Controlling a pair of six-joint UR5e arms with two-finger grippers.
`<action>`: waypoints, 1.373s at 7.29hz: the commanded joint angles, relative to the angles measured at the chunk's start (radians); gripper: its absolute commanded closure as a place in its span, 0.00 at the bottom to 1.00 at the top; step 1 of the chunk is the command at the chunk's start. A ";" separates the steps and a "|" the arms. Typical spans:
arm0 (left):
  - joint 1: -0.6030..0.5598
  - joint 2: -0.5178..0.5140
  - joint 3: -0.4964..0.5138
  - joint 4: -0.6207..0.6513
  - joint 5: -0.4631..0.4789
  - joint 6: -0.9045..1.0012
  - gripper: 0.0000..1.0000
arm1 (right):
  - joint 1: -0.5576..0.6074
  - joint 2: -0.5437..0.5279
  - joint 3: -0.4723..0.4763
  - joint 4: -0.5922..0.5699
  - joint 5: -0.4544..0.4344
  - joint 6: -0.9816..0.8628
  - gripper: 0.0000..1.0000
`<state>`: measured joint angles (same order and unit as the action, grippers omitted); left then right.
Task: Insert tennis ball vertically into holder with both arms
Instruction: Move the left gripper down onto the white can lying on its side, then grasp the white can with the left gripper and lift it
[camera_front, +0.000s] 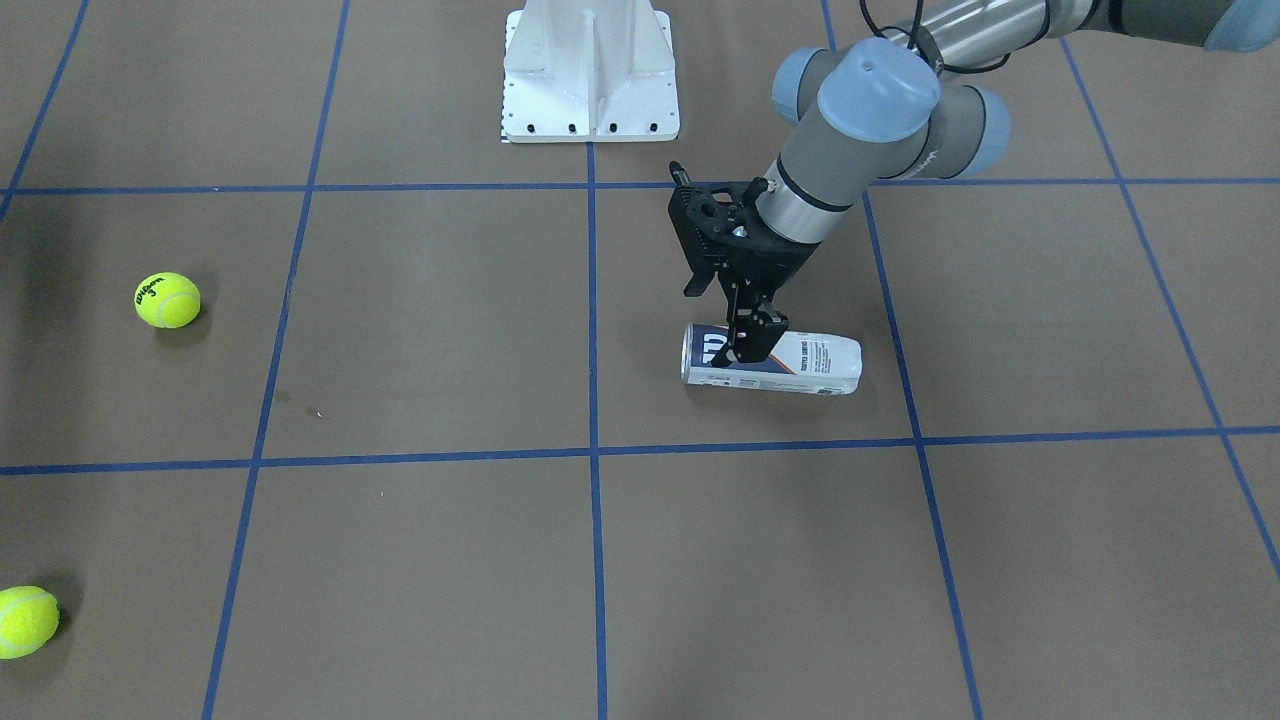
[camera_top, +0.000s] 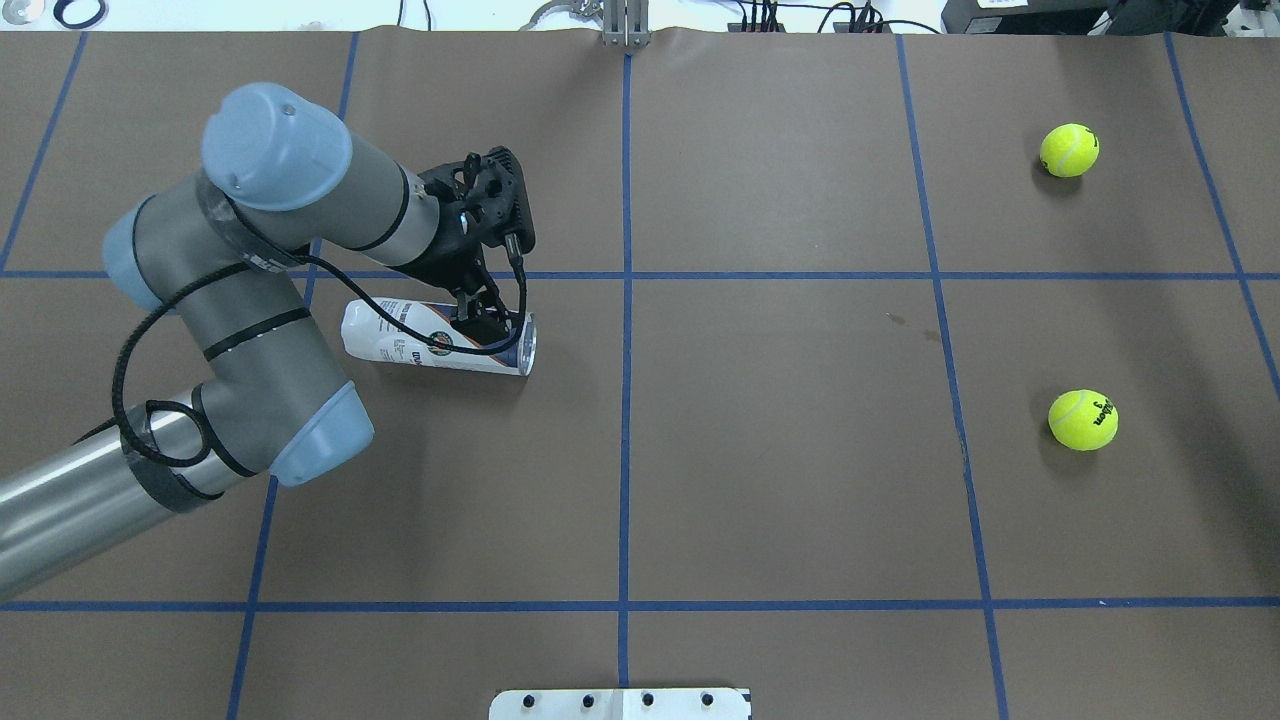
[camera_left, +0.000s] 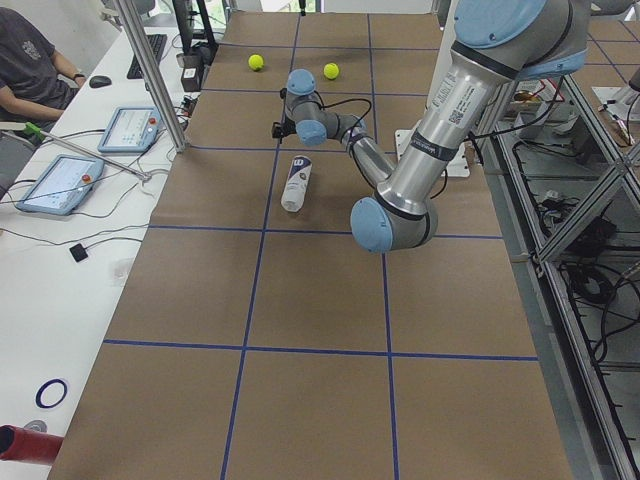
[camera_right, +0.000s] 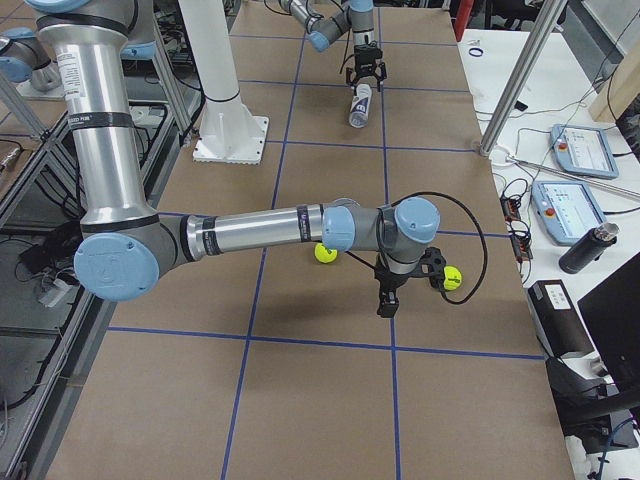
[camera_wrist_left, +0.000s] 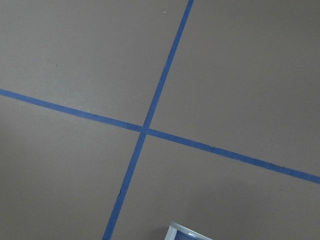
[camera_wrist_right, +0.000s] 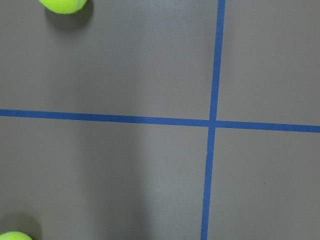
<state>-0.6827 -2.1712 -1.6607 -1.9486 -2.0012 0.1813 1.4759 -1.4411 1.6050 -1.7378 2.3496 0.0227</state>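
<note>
Closest to the overhead lens looms my left arm (camera_top: 250, 350), grey links and pale blue caps bent over the table's left half. At its end my left gripper (camera_front: 745, 350) points down at the holder (camera_front: 810, 362). The holder lies on its side on the brown table (camera_top: 780, 450), in the square just left of the centre tape line (camera_top: 626, 400) as I look out. Its silver rim (camera_top: 528, 345) faces that line and its other end points toward my left. My left fingers (camera_front: 757, 335) are spread wider than the can, both well above it near the rim end. They do not touch the plastic. The left wrist camera catches only a sliver of the rim at its lower edge, with a tape crossing (camera_wrist_left: 144, 129) beyond.

Well apart, on my right half, 2 tennis balls sit on the paper: the nearer ball (camera_top: 1082, 420), printed with a logo, and the farther ball (camera_top: 1069, 150). My right gripper (camera_right: 386, 305) hangs pointing down to the right of them. It shows only in the side view, and those fingers are parted. The right arm (camera_right: 260, 232) stretches out low toward it.

At the table's near edge, on the centre line, stands the white base (camera_front: 590, 90) with a row of dark holes. A person (camera_left: 25, 60) sits at a side desk beyond the far edge.
</note>
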 joint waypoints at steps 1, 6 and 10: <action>0.057 -0.015 0.012 0.074 0.032 0.081 0.02 | -0.003 -0.002 0.000 0.001 0.000 -0.001 0.01; 0.115 -0.091 0.013 0.271 0.170 0.234 0.03 | -0.003 -0.007 -0.002 0.000 0.000 0.002 0.01; 0.166 -0.091 0.036 0.304 0.282 0.297 0.03 | -0.003 -0.012 -0.002 0.000 0.000 0.002 0.01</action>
<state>-0.5226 -2.2608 -1.6298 -1.6514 -1.7297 0.4737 1.4726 -1.4519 1.6030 -1.7380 2.3501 0.0245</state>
